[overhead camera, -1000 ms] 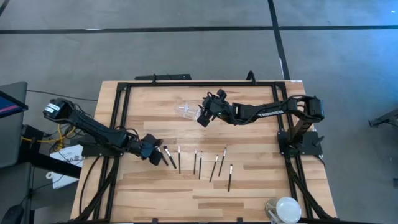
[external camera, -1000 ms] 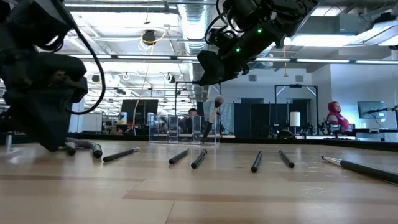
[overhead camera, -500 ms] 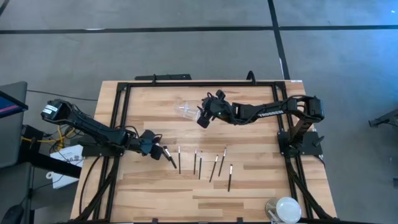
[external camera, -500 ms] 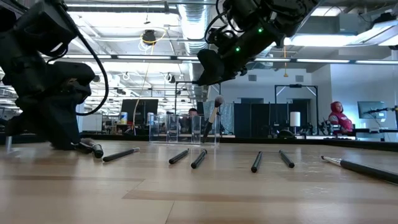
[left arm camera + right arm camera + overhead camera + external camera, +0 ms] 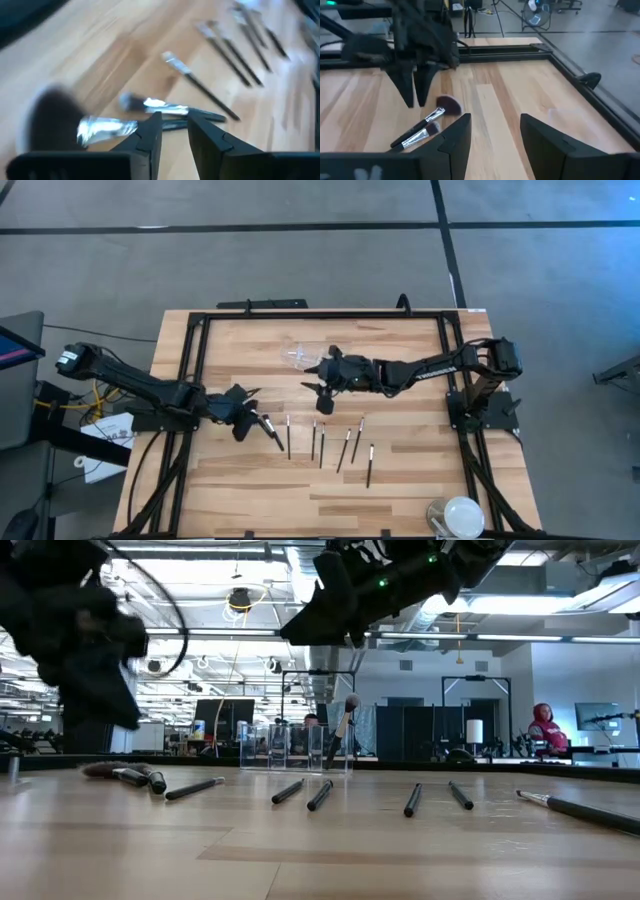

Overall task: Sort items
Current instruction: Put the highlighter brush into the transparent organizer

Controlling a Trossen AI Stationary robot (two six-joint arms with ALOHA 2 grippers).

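Observation:
Several slim black-handled brushes (image 5: 320, 442) lie in a row on the wooden table. Two more lie flat just under my left gripper: a fluffy dark-headed one (image 5: 50, 122) and a smaller one (image 5: 150, 105). One brush (image 5: 345, 718) stands head up in the clear holder (image 5: 298, 357). My left gripper (image 5: 240, 413) hangs above that pair, fingers pointing down, narrowly open and empty; it also shows as the left gripper (image 5: 415, 92) in the right wrist view. My right gripper (image 5: 320, 383) hovers mid-table near the holder, partly open and empty, facing the table's left.
A round white-and-clear disc (image 5: 455, 515) sits at the near right corner. A black frame (image 5: 320, 315) runs around the tabletop. Bare wood lies near of the brush row and between the two grippers.
My left gripper has risen from the table beside the two leftmost brushes and now hangs above them; the fluffy brush lies uncovered on the wood. My right gripper has swung away from the holder toward the near edge and turned to face the table's left.

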